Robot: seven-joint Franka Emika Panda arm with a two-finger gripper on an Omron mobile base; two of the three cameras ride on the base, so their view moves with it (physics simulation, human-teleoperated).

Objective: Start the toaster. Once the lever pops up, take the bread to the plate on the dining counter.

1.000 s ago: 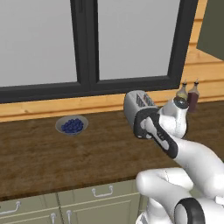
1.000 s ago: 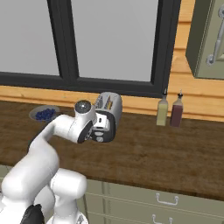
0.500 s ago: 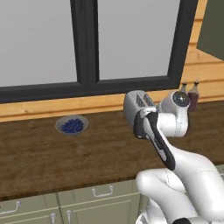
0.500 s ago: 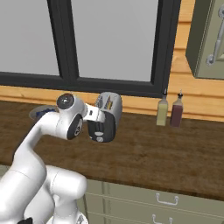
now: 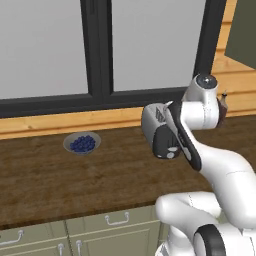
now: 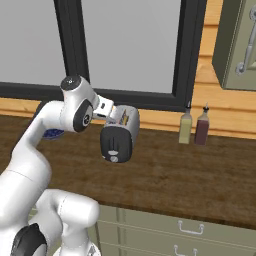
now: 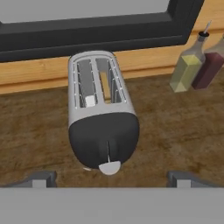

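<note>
The toaster [image 7: 103, 113] is seen standing on the dark wooden surface [image 7: 183, 131] under the window, its black end face turned toward the hand. In the hand view the fingers [image 7: 111, 180] are spread wide apart, one tip low at each side, nothing clamped between them. The toaster lies straight ahead of the fingers and between them, its long axis running away toward the window; the slot and round knob [image 7: 109, 167] sit nearest. The lever cannot be picked out clearly on the black face. A tan sliver, judged to be the bread [image 7: 105, 85], is seen down in the right-hand slot; the left slot looks empty. A bowl [image 5: 81, 143] of blueberries is set well apart to the left. Two bottles [image 6: 194, 127] stand against the wall on the right. The next move is judged to call for staying clear of the toaster and waiting for the lever to pop up
</note>
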